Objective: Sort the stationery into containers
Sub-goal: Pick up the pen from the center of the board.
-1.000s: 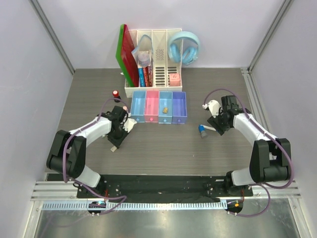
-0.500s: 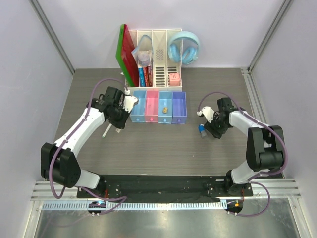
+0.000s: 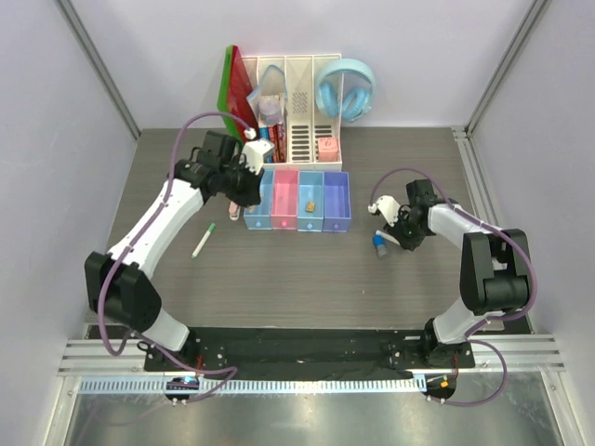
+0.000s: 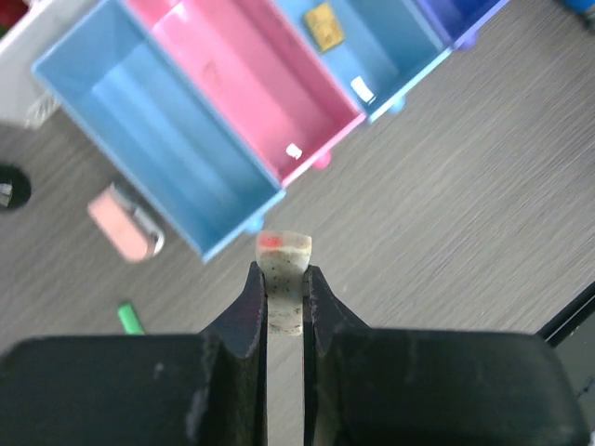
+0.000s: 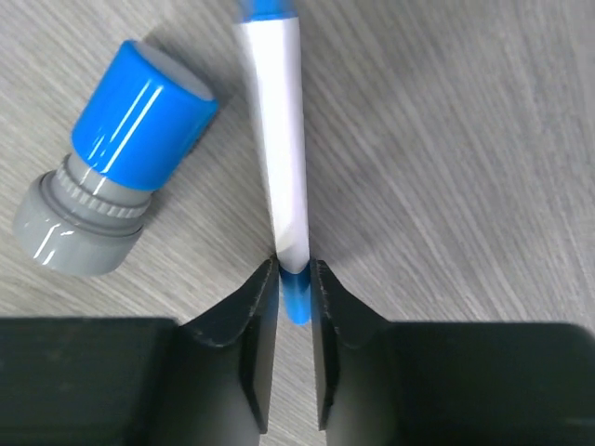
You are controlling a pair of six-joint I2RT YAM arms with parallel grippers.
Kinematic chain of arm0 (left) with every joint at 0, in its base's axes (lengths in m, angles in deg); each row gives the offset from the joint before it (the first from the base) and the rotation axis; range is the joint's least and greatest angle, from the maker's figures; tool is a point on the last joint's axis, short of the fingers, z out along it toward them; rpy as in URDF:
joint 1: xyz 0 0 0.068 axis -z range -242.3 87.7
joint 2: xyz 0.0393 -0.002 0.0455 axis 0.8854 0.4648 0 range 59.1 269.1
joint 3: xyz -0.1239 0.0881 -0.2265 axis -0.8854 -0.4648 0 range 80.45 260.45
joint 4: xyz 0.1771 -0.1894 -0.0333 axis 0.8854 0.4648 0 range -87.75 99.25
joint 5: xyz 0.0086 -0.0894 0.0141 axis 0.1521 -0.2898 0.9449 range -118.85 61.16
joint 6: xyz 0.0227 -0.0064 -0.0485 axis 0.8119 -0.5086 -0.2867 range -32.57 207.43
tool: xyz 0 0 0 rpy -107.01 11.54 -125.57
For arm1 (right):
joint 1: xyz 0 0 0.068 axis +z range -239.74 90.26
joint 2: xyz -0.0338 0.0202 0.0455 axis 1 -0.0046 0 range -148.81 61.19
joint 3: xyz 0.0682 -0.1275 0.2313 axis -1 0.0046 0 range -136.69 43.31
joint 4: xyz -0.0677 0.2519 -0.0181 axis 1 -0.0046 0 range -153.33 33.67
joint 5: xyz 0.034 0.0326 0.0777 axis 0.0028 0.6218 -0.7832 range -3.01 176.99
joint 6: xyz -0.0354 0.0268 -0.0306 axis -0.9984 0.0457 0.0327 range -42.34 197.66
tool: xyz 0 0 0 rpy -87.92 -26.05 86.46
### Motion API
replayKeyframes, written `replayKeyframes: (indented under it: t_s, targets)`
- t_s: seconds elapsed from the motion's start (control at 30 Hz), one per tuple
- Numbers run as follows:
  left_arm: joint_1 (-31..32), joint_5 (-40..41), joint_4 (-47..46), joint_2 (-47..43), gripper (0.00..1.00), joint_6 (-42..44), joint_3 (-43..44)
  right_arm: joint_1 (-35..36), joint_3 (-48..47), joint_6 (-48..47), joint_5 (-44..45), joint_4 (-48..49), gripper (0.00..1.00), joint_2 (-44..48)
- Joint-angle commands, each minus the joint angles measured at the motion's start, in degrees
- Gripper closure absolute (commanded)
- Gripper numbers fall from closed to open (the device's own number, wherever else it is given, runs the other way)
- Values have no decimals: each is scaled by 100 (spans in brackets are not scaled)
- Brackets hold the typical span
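Note:
My left gripper (image 3: 244, 189) hangs well above the table at the near left corner of the containers (image 3: 259, 219), a joined row of trays. It is shut on a speckled whitish eraser (image 4: 284, 269) with a red mark. In the left wrist view the light blue tray (image 4: 139, 121) and pink tray (image 4: 251, 84) hold nothing, and the second light blue tray (image 4: 381, 56) holds a tan eraser (image 4: 323, 25). My right gripper (image 5: 295, 279) is shut on the blue end of a white marker (image 5: 279, 139) lying on the table. The grey-blue round piece (image 5: 116, 158) lies beside it.
A green-capped marker (image 3: 203, 240) lies on the table left of the trays, and a pink clip (image 4: 125, 223) lies near the first tray. Behind the trays stand a white file organizer (image 3: 302, 139), books, a red-green folder (image 3: 234, 98) and light blue headphones (image 3: 345, 90).
My left arm has swung away from the near left of the table up to the left end of the tray row, carrying the eraser. My right gripper has closed on the marker.

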Motion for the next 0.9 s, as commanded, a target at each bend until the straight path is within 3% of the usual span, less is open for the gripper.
replayKeyframes:
  t_s: [0.0,0.27,0.47,0.8,0.87]
  targets:
    - [400,-428,-673,411,100,-187,464,1,176,7,106,411,80,-331]
    - [867,-507,-1035,1800,100,-283,1553,-8,281,113,238,437,92,-243]
    - [1008,-262,-1166,2722,100,-257,2257,-78,369,166,326,446,94,-33]
    - [1016,-6,-1368,3417,100,-248,2679,-192,308,324,300,315,95,626]
    - [1016,46,-1360,3479,94,-248,2714,-192,282,350,265,271,95,732]
